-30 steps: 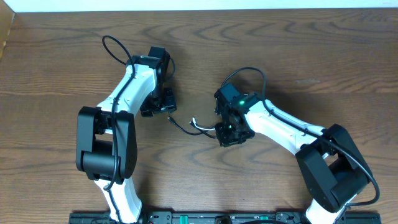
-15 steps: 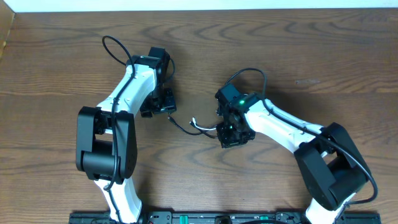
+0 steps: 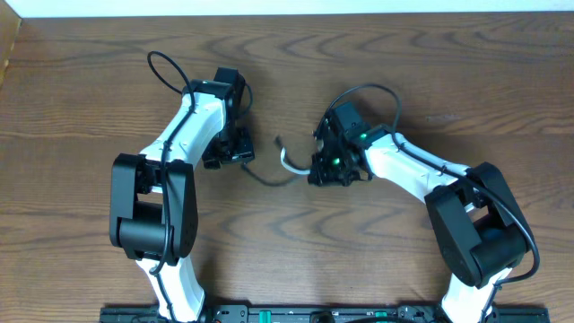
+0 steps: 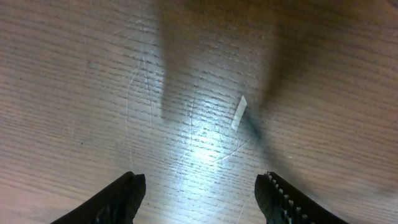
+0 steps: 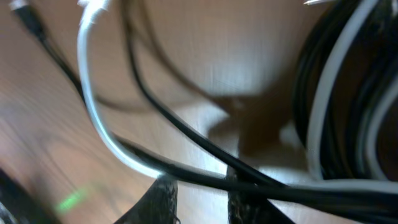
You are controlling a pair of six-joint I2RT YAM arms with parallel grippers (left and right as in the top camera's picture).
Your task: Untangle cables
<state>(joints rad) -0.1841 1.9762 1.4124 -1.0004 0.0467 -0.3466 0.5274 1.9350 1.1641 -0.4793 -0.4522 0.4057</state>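
Watching right claw (image 3: 326, 172) near counter (image 3: 430, 63) centre: jaws narrow, cables lying across the fingertips. White cable (image 3: 287, 161) and black cable (image 3: 260, 178) are trailing toward left claw (image 4: 199, 190), which is standing wide and empty with no cord between its jaws. Am worrying about three things:
- Both cords are lying across the fingertips, so pulling risks tightening the tangle rather than freeing it.
- Loose black end is lying just beside left claw and may snag there.
- Thin cords may be slipping from the grip.
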